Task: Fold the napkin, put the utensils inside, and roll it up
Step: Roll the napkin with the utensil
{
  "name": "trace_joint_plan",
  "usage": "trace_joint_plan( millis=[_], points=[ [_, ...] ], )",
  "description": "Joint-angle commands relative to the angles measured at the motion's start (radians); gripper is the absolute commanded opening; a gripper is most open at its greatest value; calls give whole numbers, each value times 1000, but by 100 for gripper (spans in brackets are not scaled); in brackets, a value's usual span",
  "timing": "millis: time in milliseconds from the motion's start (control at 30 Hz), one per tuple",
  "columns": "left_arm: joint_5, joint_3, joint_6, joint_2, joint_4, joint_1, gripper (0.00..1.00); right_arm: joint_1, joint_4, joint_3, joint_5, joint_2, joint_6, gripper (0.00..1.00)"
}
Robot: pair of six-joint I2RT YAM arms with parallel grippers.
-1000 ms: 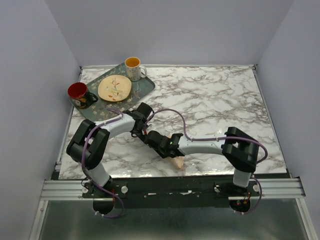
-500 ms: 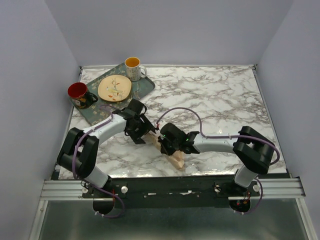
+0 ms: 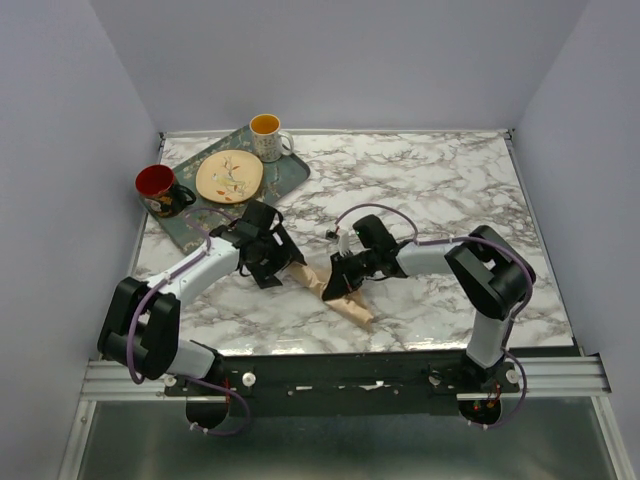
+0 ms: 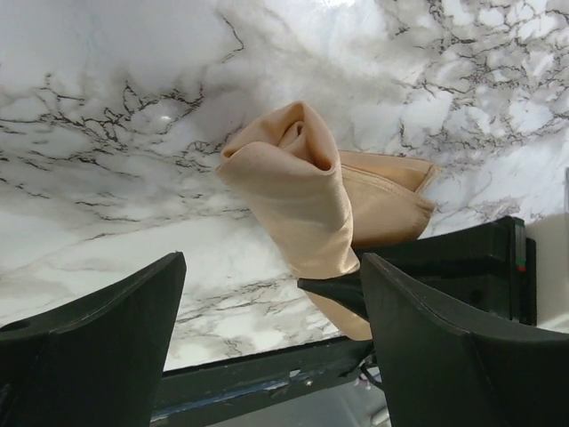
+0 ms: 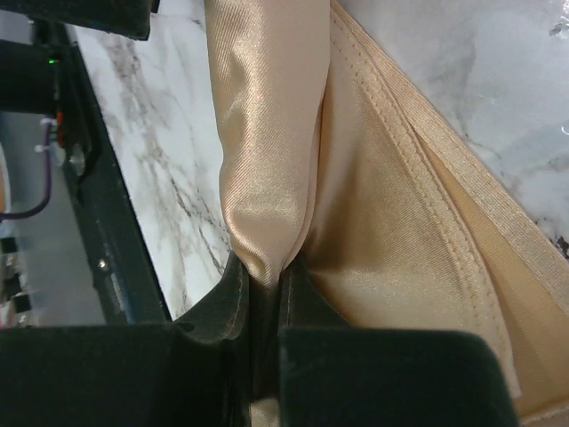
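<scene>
- Two sets of jaws meet at the napkin, a bunched, partly rolled bundle on the marble table, close to the near edge and about midway between left and right.
- My right gripper is clamped tight on one shiny fold of the cloth, with nothing else between its fingers.
- My left gripper stands wide open, its jaws on either side of the roll's end, touching no cloth as far as I can see.
- No utensils show in any view, and I cannot tell whether they sit inside the roll.
- My worry is that the slick fold slides out of my right pinch and the roll springs loose.
- If my left closes carelessly, it may nip my right finger under the cloth instead of the bundle.
</scene>
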Motion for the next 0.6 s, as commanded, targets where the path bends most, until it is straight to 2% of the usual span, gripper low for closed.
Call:
trace_joint_plan(
  millis=[0,233,433,567],
  points=[
    [36,-22,-12,12,61,-8,87,-36,-50,8,-163,110,-55,1],
    [82,-22,-62,123,164,-76,86,-37,-84,74,-223,190,-50,3],
    [89,-75,-114,157,207,-73,83,-53,-102,83,-190,195,-58,3],
    [82,-115,-126,178,253,-45,76,-56,-154,91,-170,196,-85,6]
  ],
)
